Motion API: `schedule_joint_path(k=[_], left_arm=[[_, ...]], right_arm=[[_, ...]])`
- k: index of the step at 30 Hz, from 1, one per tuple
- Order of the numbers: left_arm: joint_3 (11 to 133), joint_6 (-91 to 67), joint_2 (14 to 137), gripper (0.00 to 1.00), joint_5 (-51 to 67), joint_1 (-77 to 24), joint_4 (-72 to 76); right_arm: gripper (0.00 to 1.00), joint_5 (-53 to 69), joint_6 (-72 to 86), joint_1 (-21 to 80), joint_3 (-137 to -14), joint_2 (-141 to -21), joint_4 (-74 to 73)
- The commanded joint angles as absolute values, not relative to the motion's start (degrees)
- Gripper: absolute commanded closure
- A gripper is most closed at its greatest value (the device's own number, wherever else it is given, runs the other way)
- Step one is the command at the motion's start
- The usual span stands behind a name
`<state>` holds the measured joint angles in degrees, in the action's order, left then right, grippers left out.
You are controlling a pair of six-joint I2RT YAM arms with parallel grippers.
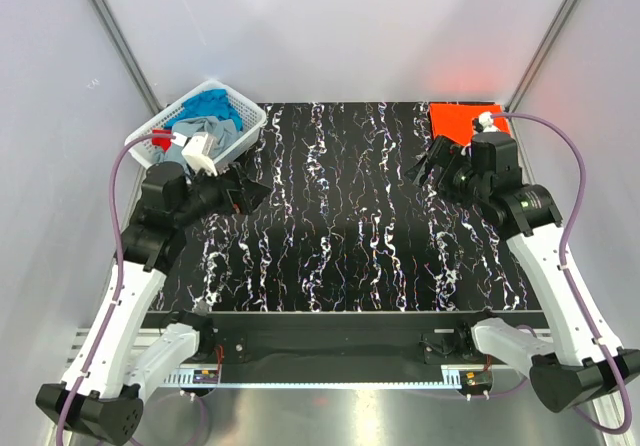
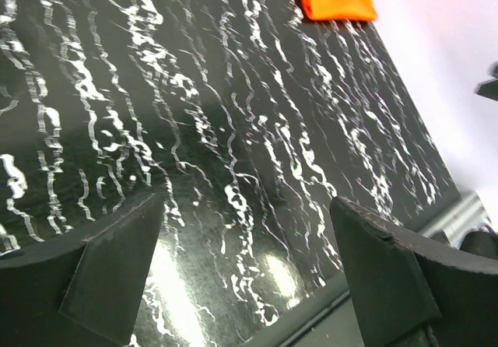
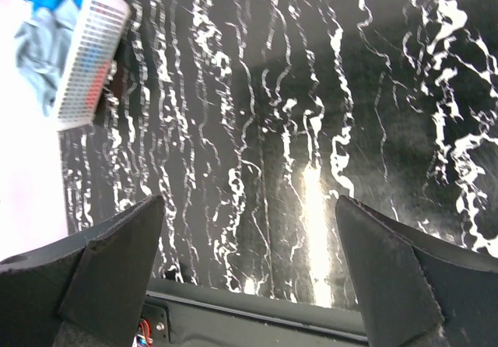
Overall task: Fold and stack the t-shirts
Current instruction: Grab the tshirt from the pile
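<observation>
One orange-red t-shirt (image 1: 462,121) lies folded at the far right corner of the surface (image 1: 340,216), the other t-shirts (image 1: 212,106) sit heaped in the basket (image 1: 248,136) at far left, and with the left gripper (image 2: 249,265) and right gripper (image 3: 249,265) both empty, jaws apart, fetching the next shirt likely falls to the left.

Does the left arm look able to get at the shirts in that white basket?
Probably yes. The basket sits right beside that arm, open on top, with the shirts piled loose and nothing covering them. The left hand is open and empty, though it faces away, over the table.
</observation>
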<state>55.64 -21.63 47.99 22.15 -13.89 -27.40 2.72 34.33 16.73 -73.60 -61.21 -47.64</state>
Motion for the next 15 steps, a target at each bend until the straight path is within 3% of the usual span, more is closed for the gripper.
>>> schedule_joint_path(k=[1, 10, 15], left_arm=[[58.36, -22.67, 48.69, 0.07, 16.62, -14.15, -26.9], [64.59, -22.07, 56.5, 0.06, 12.23, -14.15, -27.07], [69.68, -18.2, 63.44, 0.06, -1.3, -12.14, -23.13]], right_arm=[[0.0, 4.57, 34.45, 16.79, -73.3, -59.06, -43.16], [0.0, 2.55, 33.31, 16.79, -73.13, -58.1, -44.3], [0.0, 3.95, 32.87, 16.79, -71.54, -56.78, -42.19]])
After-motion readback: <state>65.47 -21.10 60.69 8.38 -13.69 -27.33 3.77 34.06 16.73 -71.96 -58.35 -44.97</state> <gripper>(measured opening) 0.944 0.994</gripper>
